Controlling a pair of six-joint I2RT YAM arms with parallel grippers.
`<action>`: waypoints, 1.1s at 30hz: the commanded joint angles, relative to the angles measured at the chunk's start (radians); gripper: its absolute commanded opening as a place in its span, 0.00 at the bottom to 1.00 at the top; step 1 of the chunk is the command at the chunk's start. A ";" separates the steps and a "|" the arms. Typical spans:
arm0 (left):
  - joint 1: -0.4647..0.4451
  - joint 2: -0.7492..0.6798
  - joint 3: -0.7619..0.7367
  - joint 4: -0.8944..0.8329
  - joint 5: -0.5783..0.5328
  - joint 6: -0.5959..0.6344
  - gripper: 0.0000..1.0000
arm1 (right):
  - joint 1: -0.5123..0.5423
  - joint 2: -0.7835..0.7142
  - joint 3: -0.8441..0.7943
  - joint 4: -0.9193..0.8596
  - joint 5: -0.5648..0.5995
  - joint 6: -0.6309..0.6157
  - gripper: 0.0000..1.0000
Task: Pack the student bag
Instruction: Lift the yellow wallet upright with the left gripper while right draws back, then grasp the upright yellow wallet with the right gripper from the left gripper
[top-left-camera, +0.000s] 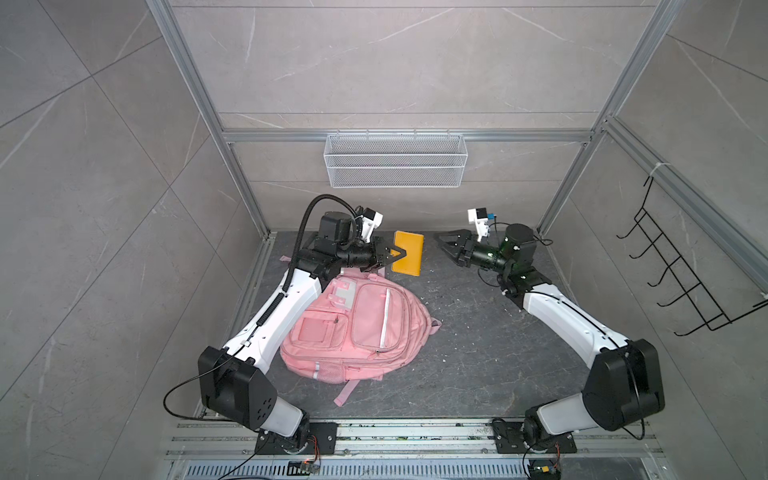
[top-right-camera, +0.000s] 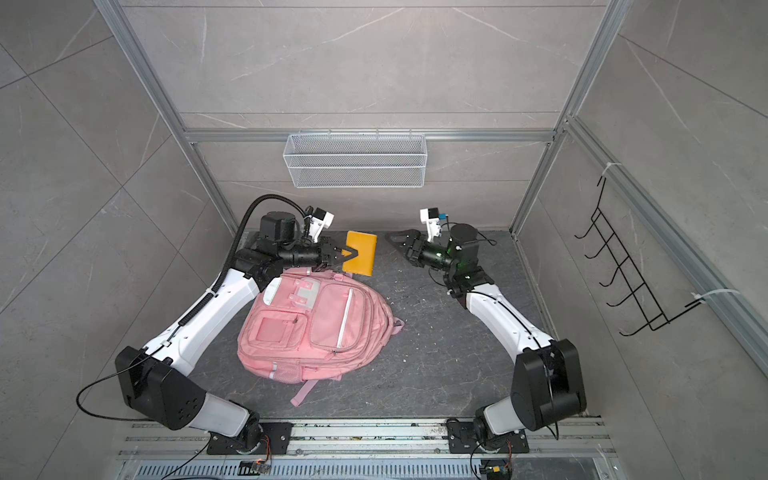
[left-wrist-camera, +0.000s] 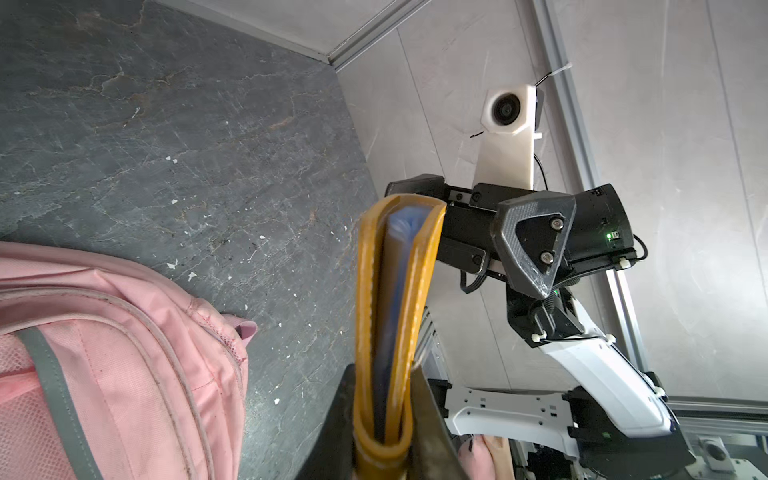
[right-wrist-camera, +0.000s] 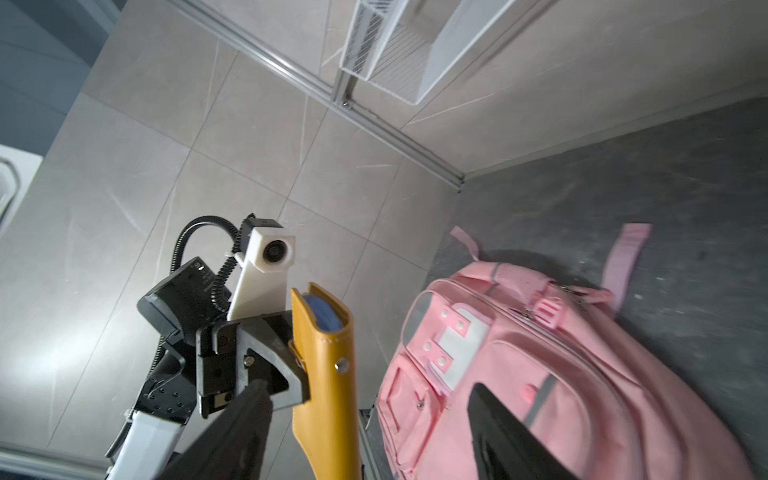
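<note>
Student bag (top-left-camera: 353, 328) lies flat on the dark table (top-left-camera: 478, 353), left of the middle, front pockets facing up and its top end toward the back wall. In both top views its zips look closed, though whether the main compartment is open along the top edge cannot be told.

The left pincer (top-left-camera: 400, 254) is clamped on a yellow notebook (top-left-camera: 409, 257) and holds it on edge in the air just past the bag's top end. The right pincer (top-left-camera: 446, 248) has its jaws spread apart, grips nothing, and points at the notebook from near by without touching it.

The step in hand appears to be bringing the notebook to the bag. The next move likely calls for a second grip: the right pincer would need to move in and take hold of the notebook beside the left one.

The limp fabric may sag shut, and the left forearm runs close along the bag's side, crowding that flank. A wire basket (top-left-camera: 395, 160) on the back wall and a black hook rack (top-left-camera: 681, 270) on the right stand well clear.
</note>
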 joint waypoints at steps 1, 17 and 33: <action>0.014 -0.058 -0.006 0.072 0.050 -0.044 0.00 | 0.048 0.042 0.043 0.184 -0.060 0.091 0.77; 0.037 -0.103 -0.053 0.145 0.050 -0.100 0.00 | 0.119 0.147 0.075 0.326 -0.164 0.179 0.53; 0.053 -0.083 -0.079 0.227 0.061 -0.140 0.00 | 0.135 0.201 0.138 0.364 -0.222 0.220 0.27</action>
